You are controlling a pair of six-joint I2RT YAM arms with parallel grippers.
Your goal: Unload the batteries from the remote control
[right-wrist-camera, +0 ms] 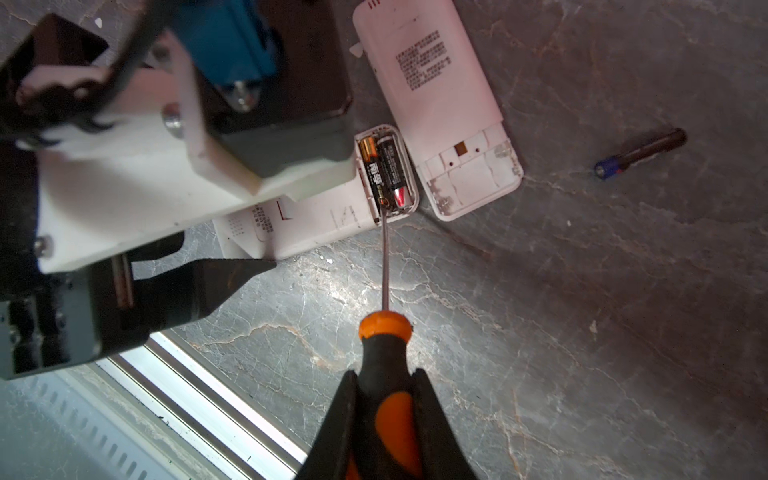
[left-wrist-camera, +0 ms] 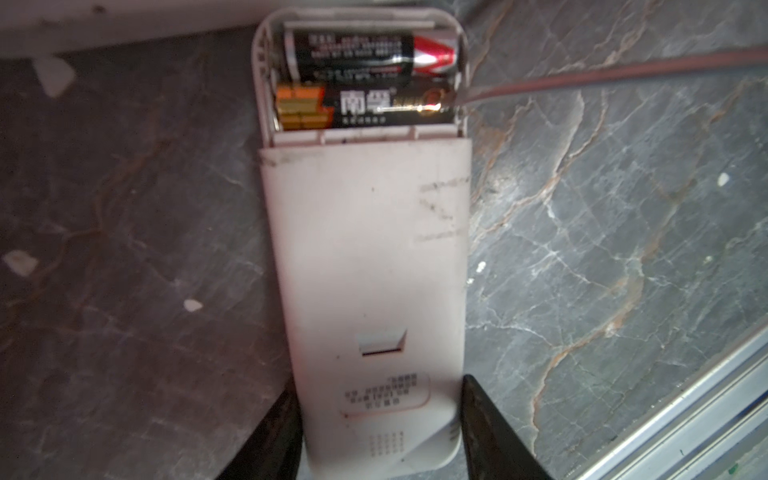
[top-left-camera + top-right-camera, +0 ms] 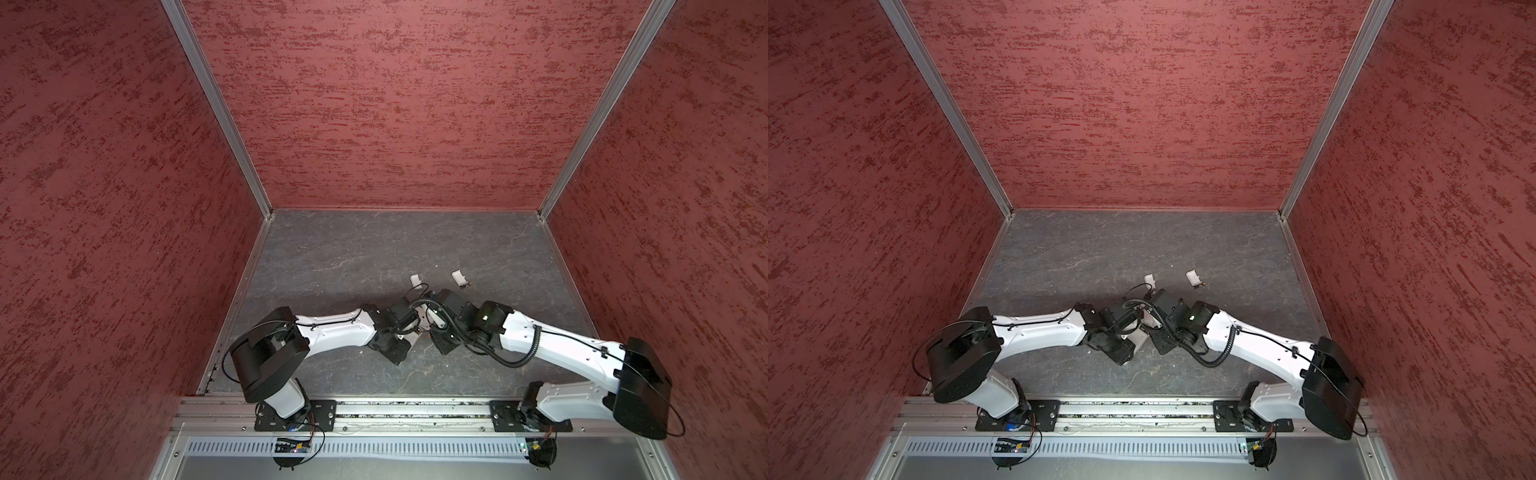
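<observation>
White remote [image 2: 365,270] with dark scuffs, black red-tipped battery [image 2: 353,50], black gold-blocked battery [image 2: 361,106], loose black blue-tipped battery [image 1: 640,153], screwdriver [image 1: 384,345] handle orange and black, second remote [image 1: 440,95] white, grey bench [image 2: 602,208] veined pale and rust, walls [image 3: 395,104] mottled dark red.

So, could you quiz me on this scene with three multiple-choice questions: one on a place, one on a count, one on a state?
1. Where is the tip of the screwdriver?
A) at a battery's end inside the held remote
B) under that remote
C) in mid-air

2. How many batteries sit in the held remote?
A) none
B) two
C) four

3. The battery bay of the other remote is:
A) full
B) covered
C) open and empty

Answers:
1 A, both wrist views show the shaft ending at a battery's end.
2 B, two lie side by side in the open bay.
3 C, only bare slots show.
</observation>
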